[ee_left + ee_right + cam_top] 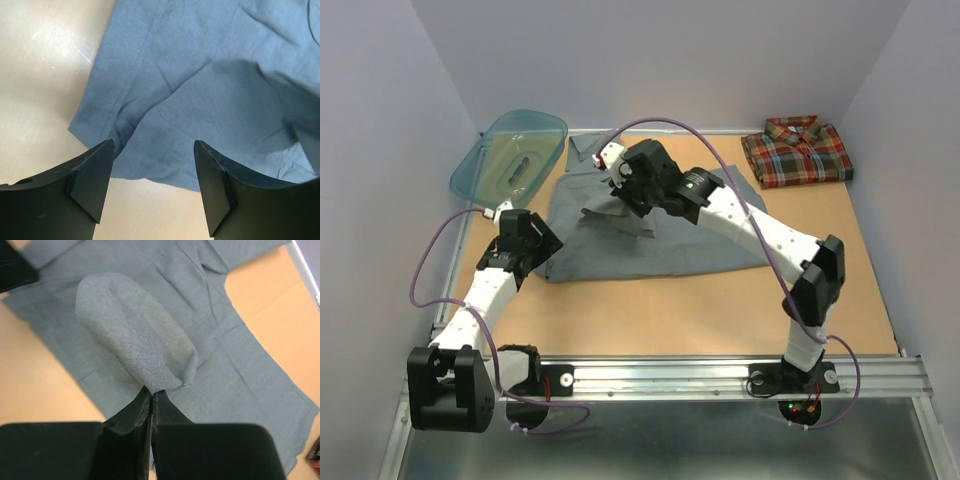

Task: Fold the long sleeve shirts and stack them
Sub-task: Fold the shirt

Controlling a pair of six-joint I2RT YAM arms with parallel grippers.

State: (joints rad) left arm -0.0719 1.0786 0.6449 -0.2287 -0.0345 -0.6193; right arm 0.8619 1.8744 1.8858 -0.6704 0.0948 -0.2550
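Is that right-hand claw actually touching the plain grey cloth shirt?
Touching. The right wrist view shows the right gripper closed on a raised fold of the plain grey cloth shirt, the cloth pinched between its jaws.

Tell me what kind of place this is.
Probably a robot test cell, not a home: plain white walls box in a wooden tabletop, two arms are bolted to an aluminium rail, and a grey shirt and a folded plaid shirt lie there as props.

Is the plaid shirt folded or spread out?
Folded: the plaid shirt lies as a compact rectangle, collar on top, with no sleeves sticking out.
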